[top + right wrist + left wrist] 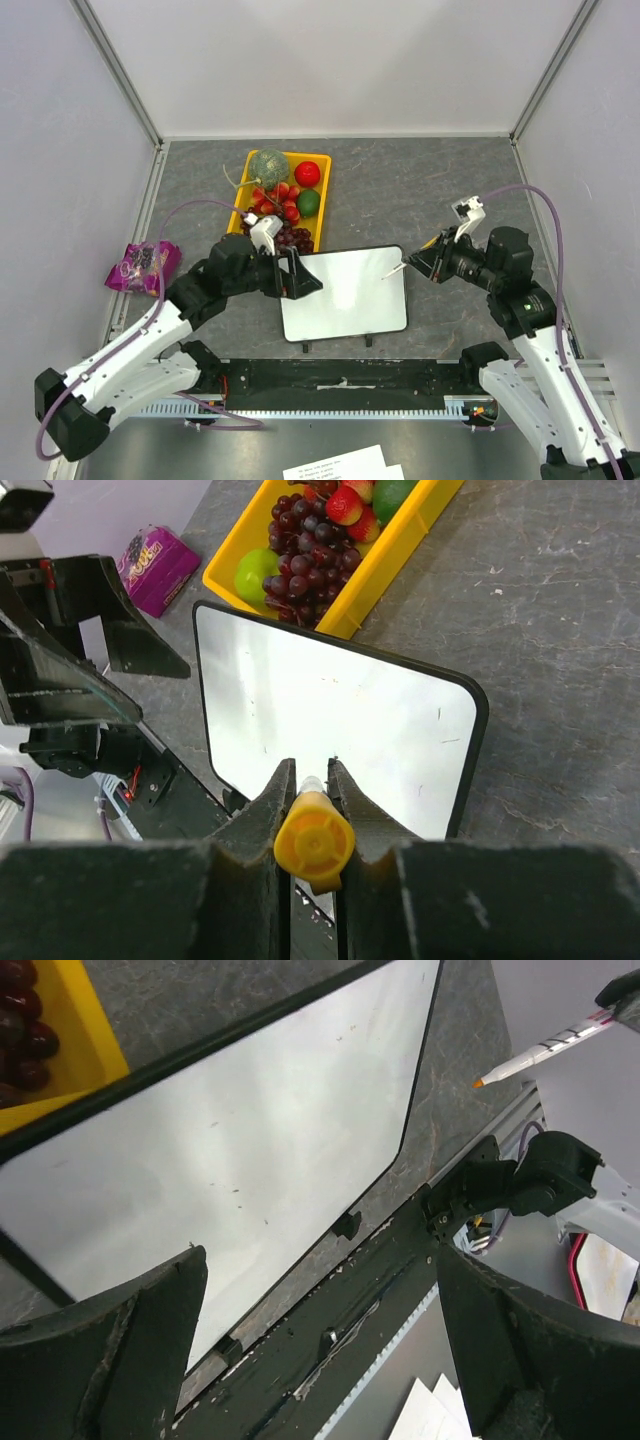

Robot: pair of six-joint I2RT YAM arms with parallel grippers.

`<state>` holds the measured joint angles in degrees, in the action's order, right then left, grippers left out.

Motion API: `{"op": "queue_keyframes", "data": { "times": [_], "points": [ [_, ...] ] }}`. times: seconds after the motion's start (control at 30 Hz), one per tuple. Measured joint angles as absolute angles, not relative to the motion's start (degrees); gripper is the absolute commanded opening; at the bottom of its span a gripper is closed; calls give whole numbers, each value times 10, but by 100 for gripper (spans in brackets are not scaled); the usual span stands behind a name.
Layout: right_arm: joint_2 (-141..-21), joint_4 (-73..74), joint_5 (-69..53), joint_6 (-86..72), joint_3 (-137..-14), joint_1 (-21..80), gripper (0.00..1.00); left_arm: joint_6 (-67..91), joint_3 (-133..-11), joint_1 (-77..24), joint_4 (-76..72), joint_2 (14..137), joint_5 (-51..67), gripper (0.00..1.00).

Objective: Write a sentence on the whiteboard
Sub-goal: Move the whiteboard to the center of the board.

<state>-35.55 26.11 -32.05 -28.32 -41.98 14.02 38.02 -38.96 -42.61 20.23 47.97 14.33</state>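
Note:
The whiteboard (345,292) lies flat near the table's front edge, blank apart from faint specks. No orange sentence shows on it. My left gripper (296,272) is open and empty at the board's left edge; in the left wrist view (320,1260) its fingers stand wide apart over the board (250,1140). My right gripper (425,261) is shut on a marker (395,269) whose tip points at the board's upper right part. I cannot tell if it touches. The right wrist view shows the marker's yellow end (314,842) between the fingers, above the board (340,700). The marker (545,1048) also shows in the left wrist view.
A yellow tray (243,205) of fruit stands just behind the board's left corner. A purple snack packet (142,265) lies at the far left. A black rail (340,375) runs along the near edge, with printed paper sheets (345,465) below it.

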Motion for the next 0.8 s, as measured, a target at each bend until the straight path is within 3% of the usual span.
{"op": "queue_keyframes", "data": {
  "times": [0.43, 0.8],
  "points": [
    [-413, 190, -350, -289, -395, 140, 0, 342, -325, -175, 201, 412, 366, 99],
    [-407, 133, -363, -302, -383, 140, 0, 358, -281, -63, 133, 406, 537, 99]
  ]
}}
